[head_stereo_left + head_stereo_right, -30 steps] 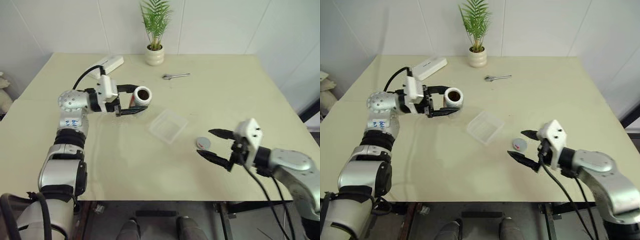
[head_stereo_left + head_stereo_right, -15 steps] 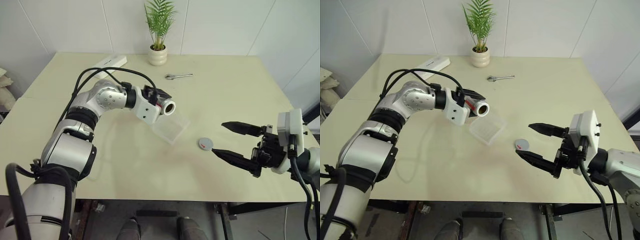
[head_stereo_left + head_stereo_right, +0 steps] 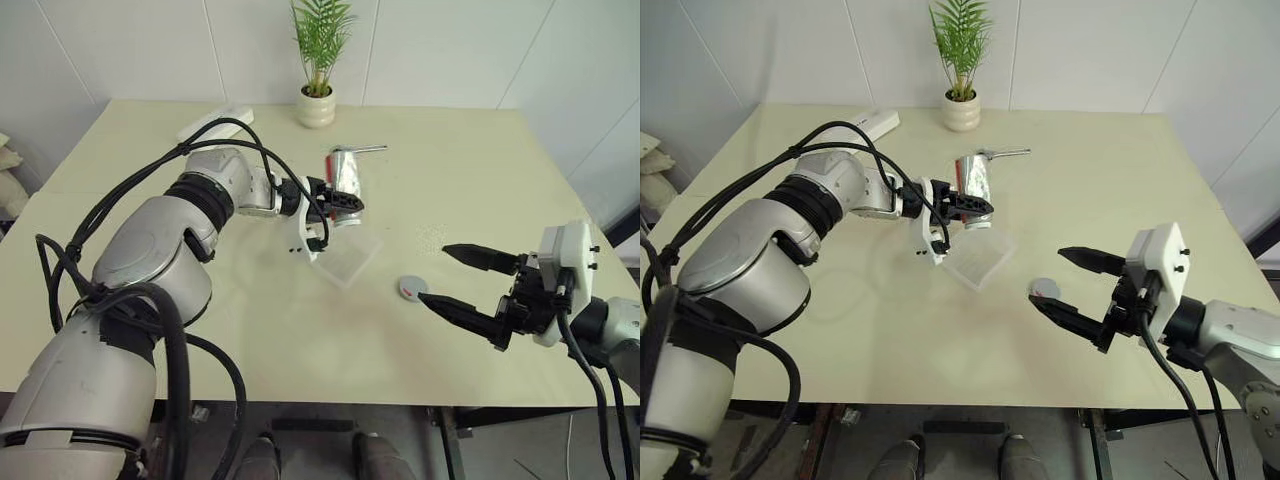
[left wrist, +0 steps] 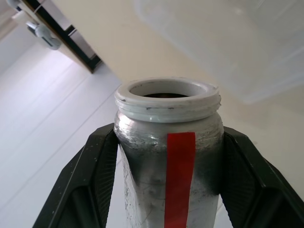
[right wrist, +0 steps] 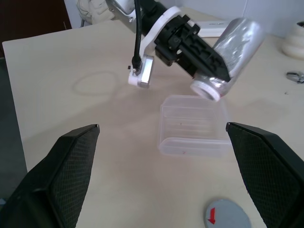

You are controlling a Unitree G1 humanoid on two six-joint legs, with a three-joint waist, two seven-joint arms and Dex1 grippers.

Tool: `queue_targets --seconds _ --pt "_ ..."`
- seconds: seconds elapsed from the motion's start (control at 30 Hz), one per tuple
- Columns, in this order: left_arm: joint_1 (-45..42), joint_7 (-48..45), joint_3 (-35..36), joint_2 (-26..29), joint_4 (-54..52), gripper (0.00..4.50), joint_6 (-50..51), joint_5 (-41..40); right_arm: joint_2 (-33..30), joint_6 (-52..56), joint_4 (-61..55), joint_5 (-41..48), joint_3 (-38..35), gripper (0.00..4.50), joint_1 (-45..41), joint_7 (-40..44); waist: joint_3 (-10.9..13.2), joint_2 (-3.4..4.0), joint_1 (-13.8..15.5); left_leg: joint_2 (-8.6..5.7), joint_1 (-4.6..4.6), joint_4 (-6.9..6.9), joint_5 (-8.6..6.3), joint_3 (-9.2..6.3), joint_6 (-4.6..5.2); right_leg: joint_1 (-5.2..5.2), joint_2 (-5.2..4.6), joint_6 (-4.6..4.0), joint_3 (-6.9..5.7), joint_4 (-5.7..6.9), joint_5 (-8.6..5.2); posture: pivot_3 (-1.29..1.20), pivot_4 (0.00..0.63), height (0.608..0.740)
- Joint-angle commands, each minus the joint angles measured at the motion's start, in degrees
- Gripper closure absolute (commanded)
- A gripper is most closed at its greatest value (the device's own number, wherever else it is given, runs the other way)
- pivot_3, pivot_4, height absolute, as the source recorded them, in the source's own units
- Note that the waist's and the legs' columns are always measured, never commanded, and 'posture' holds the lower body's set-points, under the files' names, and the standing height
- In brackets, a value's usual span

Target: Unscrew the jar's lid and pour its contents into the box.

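Tipping jar (image 3: 345, 178) in left claw (image 3: 338, 204)

Left gripper (image 3: 343, 203) with tilted jar (image 3: 346, 176) hangs over box (image 3: 345, 253), blocking approach from 12 and 10 o'clock. Left arm spans table (image 3: 250, 330) from box toward 9 o'clock. Box's 3 and 6 o'clock sides free. Lid (image 3: 411, 289) lies flat near box at 4 o'clock, low obstacle. Right gripper (image 3: 463, 285), fingers spread wide, just beside lid at 4 o'clock. Beyond jar at 12 o'clock: wrench (image 3: 360, 150), potted plant (image 3: 318, 92). White case (image 3: 215, 123) at 11 o'clock, table's far edge. Wide bare tabletop at 2 o'clock and near edge at 7 o'clock.
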Motion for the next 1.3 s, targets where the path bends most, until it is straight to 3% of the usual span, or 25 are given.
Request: queue_targets --seconds 0.03,0.3,0.43,0.57,0.67,0.77,0.83,0.97,1.1,1.3 --pt "-2.72 5.5 -1.74 -0.49 -0.09 1.9 4.76 1.85 -0.81 -1.56 -1.85 -0.58 -0.01 0.0 -0.23 -0.56 0.0 0.0 0.15 0.0 0.0 0.0 0.0 0.0 0.0 0.01 0.0 0.0 0.0 -0.02 0.0 0.0 0.15 0.74" --pt "-2.11 9.95 -3.79 0.13 -1.98 1.9 9.27 2.51 -1.89 -2.51 -0.26 -2.54 1.37 0.0 -1.39 0.48 0.0 0.0 0.81 0.0 0.01 0.02 0.0 0.04 -0.01 0.0 0.0 0.01 0.0 -0.01 -0.01 0.0 0.15 0.74" --pt "-1.41 8.44 -1.64 1.2 -1.8 1.9 4.15 -1.35 -2.18 -3.1 0.43 -3.39 1.9 0.0 -1.85 1.19 0.0 0.0 1.36 0.0 0.02 0.02 0.01 0.04 -0.01 0.0 -0.01 0.01 0.0 0.01 -0.01 0.0 0.15 0.74" --pt "2.03 -9.69 13.92 2.61 4.14 1.9 -11.3 -22.23 -2.07 -3.83 0.53 -3.73 1.43 0.0 -1.11 2.58 -0.01 0.02 1.35 0.0 0.02 0.03 0.04 0.07 -0.07 0.0 -0.02 0.01 0.0 0.03 0.0 0.0 0.15 0.74" --pt "7.01 -29.35 28.19 3.02 7.2 1.9 -13.06 -39.93 -2.46 -4.28 1.27 -3.99 1.4 0.0 -1.08 4.25 -0.02 0.03 1.33 0.0 0.06 0.04 0.13 0.09 -0.23 0.01 -0.02 0.0 0.0 0.1 0.0 0.0 0.15 0.74" --pt "12.82 -47.45 40.67 2.49 6.4 1.9 -11.25 -55.8 -3.08 -4.64 2.6 -3.8 1.74 0.0 -2.26 5.79 -0.03 0.04 1.16 0.0 0.14 0.07 0.17 0.14 -0.25 0.02 -0.02 -0.02 0.04 0.28 0.0 0.0 0.15 0.74" --pt "15.1 -55.19 44.89 2.14 4.16 1.9 -8.72 -61.25 -3.33 -4.93 3.2 -4.0 1.95 0.0 -2.66 6.37 -0.03 0.04 1.18 0.0 0.2 0.08 0.22 0.12 -0.16 0.02 -0.01 -0.04 0.04 0.48 -0.01 0.0 0.15 0.74" --pt "23.28 -77.95 61.57 -1.14 -1.93 1.9 5.08 -84.97 -4.14 -5.72 5.93 -5.12 3.71 0.0 -5.62 8.42 -0.03 0.06 1.11 0.0 0.35 0.18 0.34 0.1 -0.13 0.09 -0.01 -0.08 0.04 0.78 0.01 0.0 0.15 0.74" --pt "30.21 -87.95 70.44 -3.05 -11.86 1.9 18.4 -98.4 -4.31 -6.48 7.76 -6.17 5.01 0.0 -7.28 9.84 -0.04 0.07 0.67 0.0 0.41 0.27 0.45 0.02 -0.07 0.08 0.01 -0.16 0.03 1.05 0.06 0.0 0.15 0.74" --pt "36.97 -93.2 76.93 -3.94 -16.22 1.9 28.57 -106.59 -4.07 -6.16 9.82 -6.97 7.06 0.0 -10.18 10.7 -0.04 0.07 -0.23 0.0 0.41 0.82 0.48 -0.09 -0.03 0.13 0.04 -0.18 0.0 1.43 0.11 0.0 0.15 0.74"
